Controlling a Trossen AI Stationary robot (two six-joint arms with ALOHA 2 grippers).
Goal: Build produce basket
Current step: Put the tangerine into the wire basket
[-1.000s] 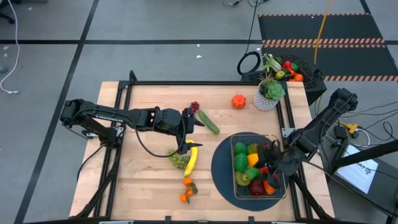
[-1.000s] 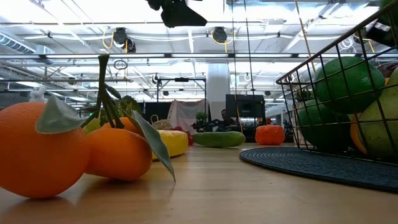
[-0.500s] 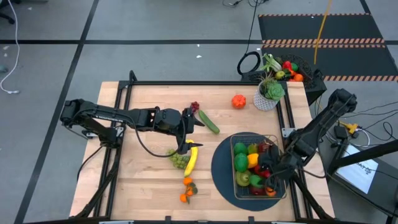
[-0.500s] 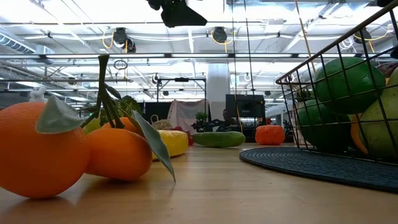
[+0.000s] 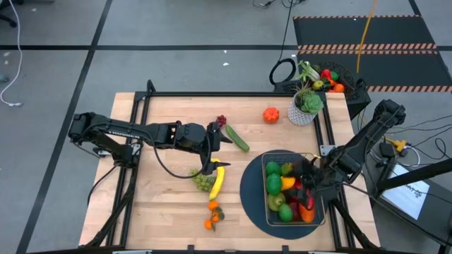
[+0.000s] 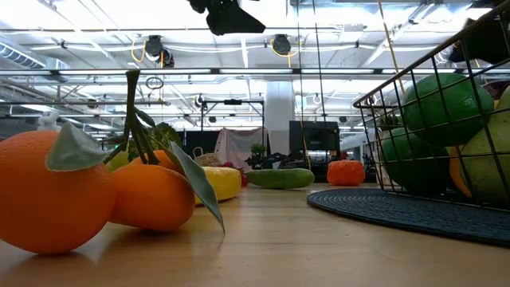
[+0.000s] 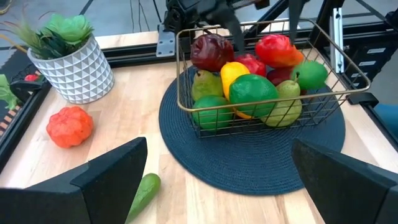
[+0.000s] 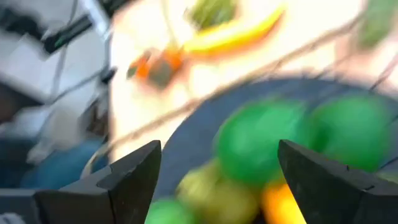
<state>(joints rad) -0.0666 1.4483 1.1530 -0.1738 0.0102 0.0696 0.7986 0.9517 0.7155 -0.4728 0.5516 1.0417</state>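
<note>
The wire basket (image 5: 267, 164) stands on a dark round mat and holds green, yellow and red produce (image 7: 252, 93). My right gripper (image 8: 217, 180) hangs open just above the basket's right side (image 5: 305, 185) with nothing between its fingers. My left gripper (image 7: 217, 186) is open over the table's middle (image 5: 220, 139), above and between the cucumber (image 5: 236, 138) and the banana (image 5: 217, 180). Green grapes (image 5: 203, 182) lie against the banana. Purple grapes (image 5: 221, 121), a red-orange fruit (image 5: 271, 114) and leafy oranges (image 5: 212, 215) lie loose on the wood.
A potted plant in a white pot (image 5: 304, 106) stands at the far right corner, with a black bin of more items (image 5: 321, 77) behind it. The mat (image 5: 251, 190) fills the near right area. Bare wood lies at the table's left part (image 5: 155, 190).
My right gripper has turned at the wrist above the basket's right side, swinging toward the near edge and back again. The produce at the basket's near end has shifted under it.
</note>
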